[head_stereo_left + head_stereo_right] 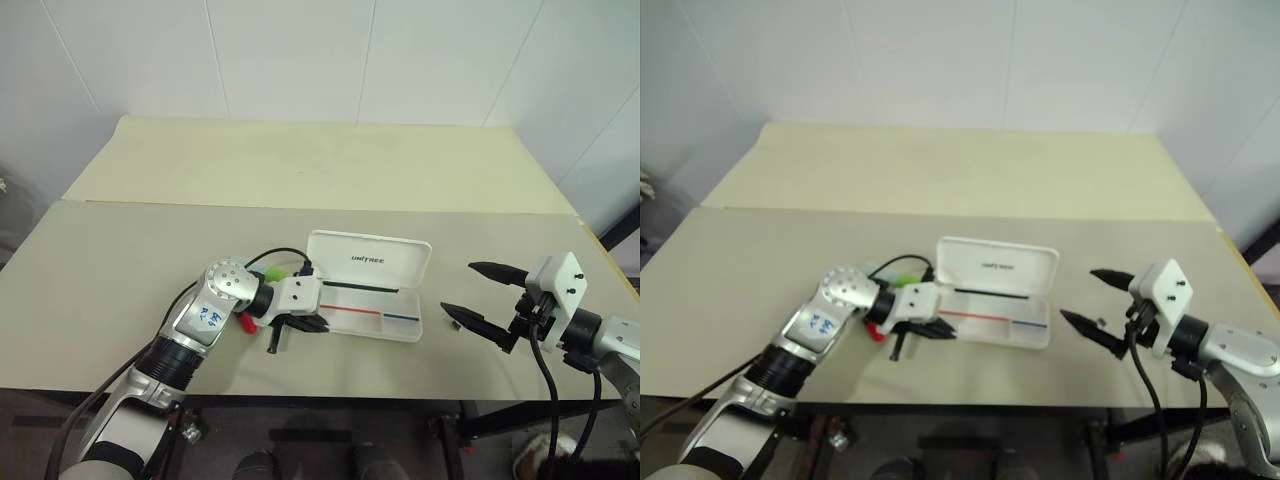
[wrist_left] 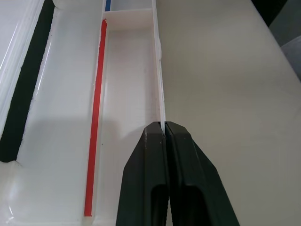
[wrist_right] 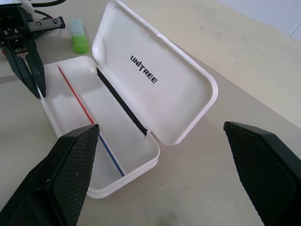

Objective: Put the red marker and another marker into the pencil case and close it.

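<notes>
The white pencil case [image 1: 400, 330] lies open mid-table, its lid [image 3: 155, 80] tilted back and a red and blue stripe inside the tray. My left gripper [image 1: 308, 323] is shut at the tray's left end, fingertips [image 2: 164, 129] pinching the near wall between them. The red marker [image 1: 246, 322] lies on the table under that wrist, partly hidden, only its red part showing. The green highlighter [image 3: 79, 38] lies just behind the left hand. My right gripper [image 1: 462, 288] hovers open to the right of the case.
A black cable [image 1: 275, 253] loops over my left wrist. A small dark speck [image 1: 455, 325] sits on the table below the right fingers. A second table [image 1: 320, 160] adjoins at the back, against a white wall. The table's front edge [image 1: 330, 392] runs close to the case.
</notes>
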Available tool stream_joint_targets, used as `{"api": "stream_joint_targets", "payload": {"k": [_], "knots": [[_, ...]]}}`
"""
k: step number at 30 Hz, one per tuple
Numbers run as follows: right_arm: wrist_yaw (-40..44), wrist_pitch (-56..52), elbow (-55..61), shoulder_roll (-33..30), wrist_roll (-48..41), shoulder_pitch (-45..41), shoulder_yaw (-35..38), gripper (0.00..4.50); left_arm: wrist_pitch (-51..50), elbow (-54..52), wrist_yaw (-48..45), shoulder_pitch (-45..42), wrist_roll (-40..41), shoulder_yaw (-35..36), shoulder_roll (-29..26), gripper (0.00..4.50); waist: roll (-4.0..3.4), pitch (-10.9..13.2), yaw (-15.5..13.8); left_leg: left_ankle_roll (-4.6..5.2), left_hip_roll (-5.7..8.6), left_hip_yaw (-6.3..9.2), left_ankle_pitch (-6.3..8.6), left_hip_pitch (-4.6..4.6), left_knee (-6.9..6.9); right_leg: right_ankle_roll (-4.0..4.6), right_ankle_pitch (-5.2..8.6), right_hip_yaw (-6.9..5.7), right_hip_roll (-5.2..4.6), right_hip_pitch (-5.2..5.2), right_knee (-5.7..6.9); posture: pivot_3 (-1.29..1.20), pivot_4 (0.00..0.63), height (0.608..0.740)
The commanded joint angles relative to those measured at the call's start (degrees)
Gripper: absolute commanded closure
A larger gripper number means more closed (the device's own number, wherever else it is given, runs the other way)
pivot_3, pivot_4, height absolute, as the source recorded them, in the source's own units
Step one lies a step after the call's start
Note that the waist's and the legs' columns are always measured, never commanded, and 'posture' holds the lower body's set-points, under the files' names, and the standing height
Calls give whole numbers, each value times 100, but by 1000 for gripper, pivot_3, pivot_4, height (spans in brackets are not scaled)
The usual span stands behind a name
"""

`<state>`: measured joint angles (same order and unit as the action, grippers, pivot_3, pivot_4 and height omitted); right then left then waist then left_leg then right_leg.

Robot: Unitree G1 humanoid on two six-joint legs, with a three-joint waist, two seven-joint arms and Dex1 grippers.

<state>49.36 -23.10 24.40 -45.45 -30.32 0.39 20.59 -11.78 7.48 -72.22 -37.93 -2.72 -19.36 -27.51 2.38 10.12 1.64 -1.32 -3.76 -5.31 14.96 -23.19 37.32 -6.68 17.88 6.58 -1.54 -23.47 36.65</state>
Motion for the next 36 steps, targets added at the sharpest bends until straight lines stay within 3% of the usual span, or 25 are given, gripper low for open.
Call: {"api": "stream_joint_targets", "payload": {"k": [1,10,12,18,23,32,36], "knots": [[-7,39,122,-53,-56,-69,79,0,-15,-204,6,-9,176,-15,28,3526,0,0,0,0,0,0,0,0,0,0,0,0,0,0,0,0,150,740],[125,58,-52,-122,-38,-242,-6,0,-603,-1058,183,33,505,248,-105,431,0,0,11,0,0,-1,0,0,0,-1,0,0,0,1,0,0,150,740],[210,57,-140,-142,-22,-339,-83,0,-839,-1376,331,85,589,349,-150,28,0,0,11,0,-1,0,0,2,0,0,0,0,0,1,1,0,150,740],[501,145,-581,-216,50,-708,-340,0,-1771,-2439,1040,315,872,815,-200,28,0,0,21,0,-1,0,0,2,1,-1,0,0,0,1,1,0,150,740],[779,254,-1022,-253,126,-1082,-601,0,-2534,-3352,2169,833,747,1320,-82,28,-1,0,19,0,-2,1,0,2,-1,-1,0,0,0,0,0,0,150,740],[1354,460,-1822,-219,318,-1796,-1109,0,-4010,-4572,5194,1782,55,2005,1459,28,0,1,10,0,0,4,0,3,8,-10,-5,2,-1,5,4,0,150,740],[1777,618,-2203,-205,225,-2006,-1130,0,-4406,-4762,6452,2324,-596,1948,2066,28,0,1,11,0,0,5,0,5,6,-12,-7,3,-2,9,-3,0,150,740]]}}
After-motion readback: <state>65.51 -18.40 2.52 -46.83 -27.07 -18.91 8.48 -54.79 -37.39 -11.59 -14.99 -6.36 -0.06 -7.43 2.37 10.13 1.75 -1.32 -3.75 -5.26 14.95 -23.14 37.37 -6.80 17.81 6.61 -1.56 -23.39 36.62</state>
